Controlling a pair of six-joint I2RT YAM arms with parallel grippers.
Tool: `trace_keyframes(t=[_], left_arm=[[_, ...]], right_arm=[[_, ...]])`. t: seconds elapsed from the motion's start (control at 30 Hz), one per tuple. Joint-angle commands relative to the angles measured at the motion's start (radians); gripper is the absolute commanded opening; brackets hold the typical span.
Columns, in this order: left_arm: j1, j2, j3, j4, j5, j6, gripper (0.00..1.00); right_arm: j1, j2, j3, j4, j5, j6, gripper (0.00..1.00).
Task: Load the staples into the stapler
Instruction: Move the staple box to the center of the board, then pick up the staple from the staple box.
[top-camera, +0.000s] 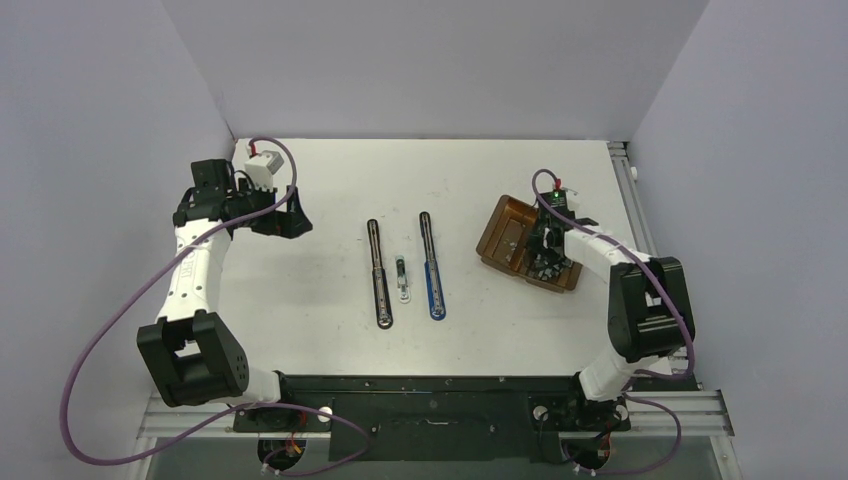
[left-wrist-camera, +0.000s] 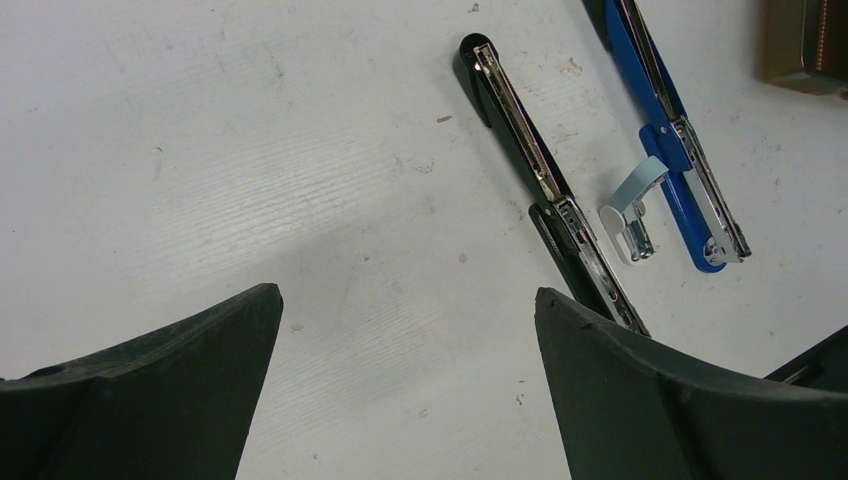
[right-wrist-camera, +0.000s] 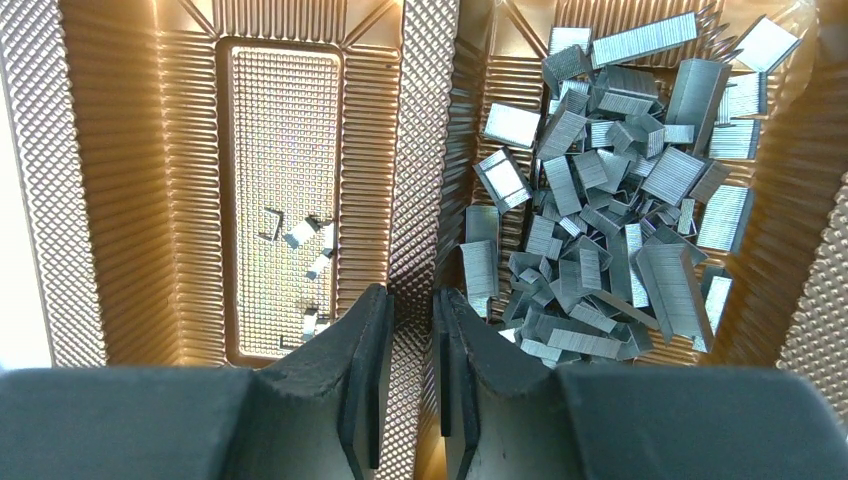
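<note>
A black stapler (top-camera: 379, 275) and a blue stapler (top-camera: 432, 270) lie opened out flat at mid-table. Both show in the left wrist view, black (left-wrist-camera: 545, 190) and blue (left-wrist-camera: 675, 150). The staples (right-wrist-camera: 610, 200) are a heap of silver strips in the right compartment of the brown tray (right-wrist-camera: 425, 150). My right gripper (right-wrist-camera: 412, 300) is closed on the tray's divider, holding it between the jaws. From above it (top-camera: 545, 255) covers the tray's middle. My left gripper (top-camera: 285, 222) is wide open and empty (left-wrist-camera: 405, 300), left of the black stapler.
A small white and metal piece (top-camera: 401, 280) lies between the two staplers, also in the left wrist view (left-wrist-camera: 630, 210). A few loose single staples (right-wrist-camera: 300, 235) lie in the tray's left compartment. Grey walls close off the back and sides of the table.
</note>
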Motion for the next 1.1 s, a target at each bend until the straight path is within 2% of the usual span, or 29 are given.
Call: trace_keyframes(t=[0.0,0.2,0.33,0.5,0.57,0.7,0.83,1.07], left_arm=[[0.001,-0.028,-0.002,0.004,0.038,-0.025,0.96],[0.000,-0.035,-0.007,0.004,0.058,-0.052,0.96],[-0.002,-0.039,-0.012,0.008,0.067,-0.071,0.96],[-0.002,-0.037,-0.021,0.010,0.084,-0.103,0.96],[-0.002,-0.037,-0.026,0.013,0.088,-0.111,0.96],[-0.004,-0.039,-0.034,0.018,0.089,-0.118,0.96],[-0.006,-0.043,-0.040,0.019,0.093,-0.127,0.96],[-0.014,-0.049,-0.044,0.024,0.086,-0.124,0.96]], right_arm=[[-0.001,-0.016,-0.052,-0.116,-0.001,-0.065,0.11],[-0.014,-0.074,-0.051,-0.133,-0.007,-0.086,0.27],[-0.047,-0.136,-0.047,-0.140,-0.024,-0.086,0.34],[-0.069,-0.205,-0.034,-0.162,0.003,-0.063,0.63],[-0.076,-0.220,-0.029,-0.173,0.039,-0.061,0.70],[-0.114,-0.208,-0.024,-0.198,0.091,-0.044,0.71],[-0.150,-0.175,-0.032,-0.179,0.107,-0.021,0.65],[-0.153,-0.108,-0.019,-0.139,0.116,0.004,0.64]])
